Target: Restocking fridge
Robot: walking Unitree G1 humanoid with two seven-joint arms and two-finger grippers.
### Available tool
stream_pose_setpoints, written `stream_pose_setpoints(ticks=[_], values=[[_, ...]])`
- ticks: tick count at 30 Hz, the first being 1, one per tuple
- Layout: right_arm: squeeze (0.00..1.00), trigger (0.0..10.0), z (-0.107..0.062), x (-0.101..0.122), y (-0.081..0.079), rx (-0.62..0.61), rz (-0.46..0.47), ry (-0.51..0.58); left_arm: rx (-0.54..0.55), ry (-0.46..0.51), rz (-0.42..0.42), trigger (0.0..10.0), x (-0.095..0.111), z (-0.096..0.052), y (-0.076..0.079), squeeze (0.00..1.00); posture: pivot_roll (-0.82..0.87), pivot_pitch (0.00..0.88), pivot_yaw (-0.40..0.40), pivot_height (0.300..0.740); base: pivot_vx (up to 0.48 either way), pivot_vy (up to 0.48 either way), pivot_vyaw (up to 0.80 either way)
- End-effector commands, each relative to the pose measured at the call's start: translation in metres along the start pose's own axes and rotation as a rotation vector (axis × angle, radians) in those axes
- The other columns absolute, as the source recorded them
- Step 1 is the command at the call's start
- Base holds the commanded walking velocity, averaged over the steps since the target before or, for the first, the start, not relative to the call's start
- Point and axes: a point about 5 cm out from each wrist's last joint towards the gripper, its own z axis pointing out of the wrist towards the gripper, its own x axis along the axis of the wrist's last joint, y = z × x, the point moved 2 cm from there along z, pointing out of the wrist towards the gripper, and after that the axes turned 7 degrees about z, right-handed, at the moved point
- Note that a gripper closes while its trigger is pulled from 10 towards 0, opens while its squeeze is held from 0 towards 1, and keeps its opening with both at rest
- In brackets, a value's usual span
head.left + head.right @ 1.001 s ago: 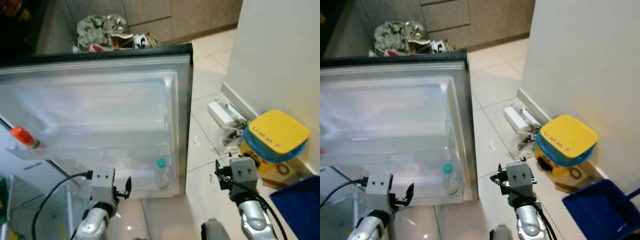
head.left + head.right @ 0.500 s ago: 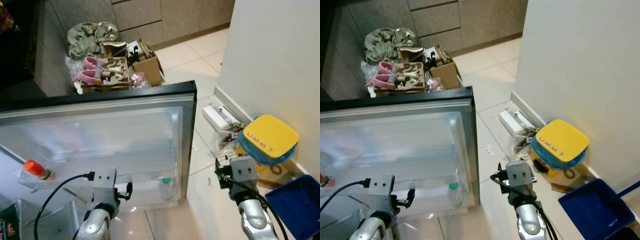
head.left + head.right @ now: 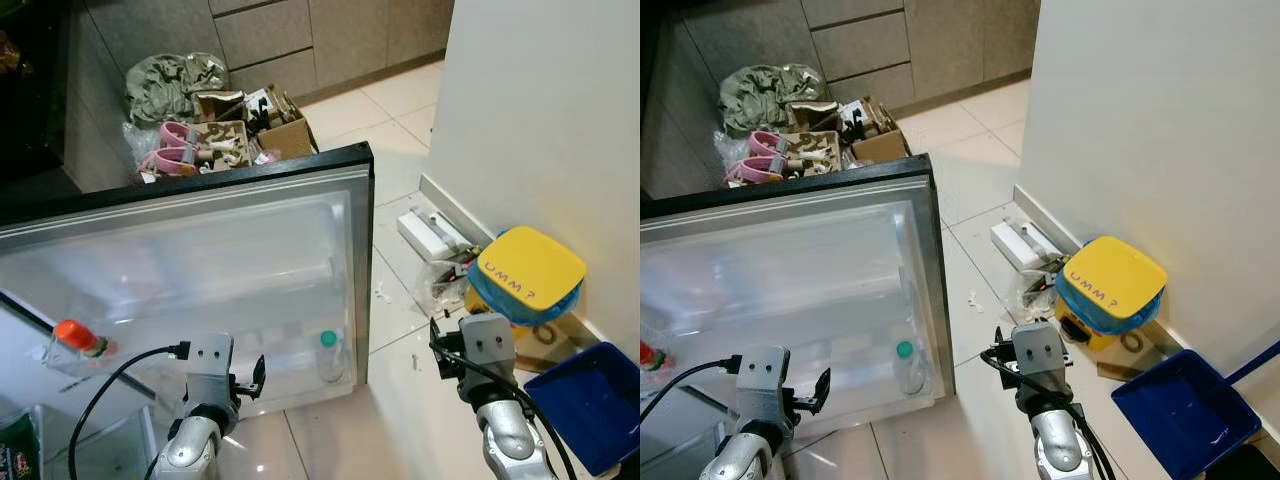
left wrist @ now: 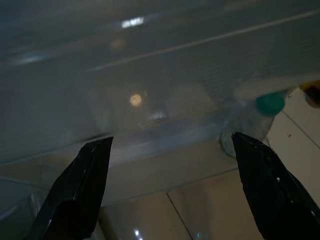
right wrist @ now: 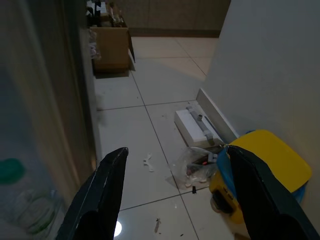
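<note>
The fridge door (image 3: 200, 270) stands open in front of me, its inner side with clear shelves facing me. A clear bottle with a green cap (image 3: 328, 357) stands in the lowest door shelf near the door's outer edge. A bottle with an orange cap (image 3: 78, 338) sits in a shelf at the far left. My left gripper (image 4: 171, 137) is open, held low just before the lower door shelf, with the green-capped bottle (image 4: 255, 122) ahead of one finger. My right gripper (image 5: 177, 148) is open and empty, over the floor beside the door's edge.
A white wall (image 3: 540, 120) rises on the right. At its foot lie a white box (image 3: 432, 232), a plastic bag (image 3: 440, 285), a yellow-lidded blue container (image 3: 530, 272) and a blue bin (image 3: 590, 400). Cardboard boxes of clutter (image 3: 235, 140) sit behind the door.
The whole picture has shifted, so the camera moved: the door now sits lower and the boxes behind it show. Both grippers keep their pose and stay open.
</note>
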Motion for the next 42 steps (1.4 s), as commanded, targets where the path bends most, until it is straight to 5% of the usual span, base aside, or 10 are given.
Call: stream_pose_setpoints(ticks=[1,18,42], values=[[0.00,10.0,-0.005,-0.009,-0.003,0.015,0.008,-0.031,0.006,-0.015,0.006,10.0,-0.006,-0.004,-0.001,0.00,-0.26,0.198,0.071,0.707,0.000,0.000,0.00],[0.00,10.0,-0.005,-0.009,-0.005,0.029,0.007,-0.033,-0.031,-0.001,0.040,10.0,-0.005,-0.005,0.011,0.00,-0.26,0.200,0.069,0.707,0.000,-0.129,0.00],[0.00,10.0,-0.006,-0.009,-0.007,0.029,0.012,-0.037,-0.005,-0.029,0.033,10.0,-0.008,-0.001,0.008,0.00,-0.26,0.207,0.073,0.707,0.000,-0.473,0.00]])
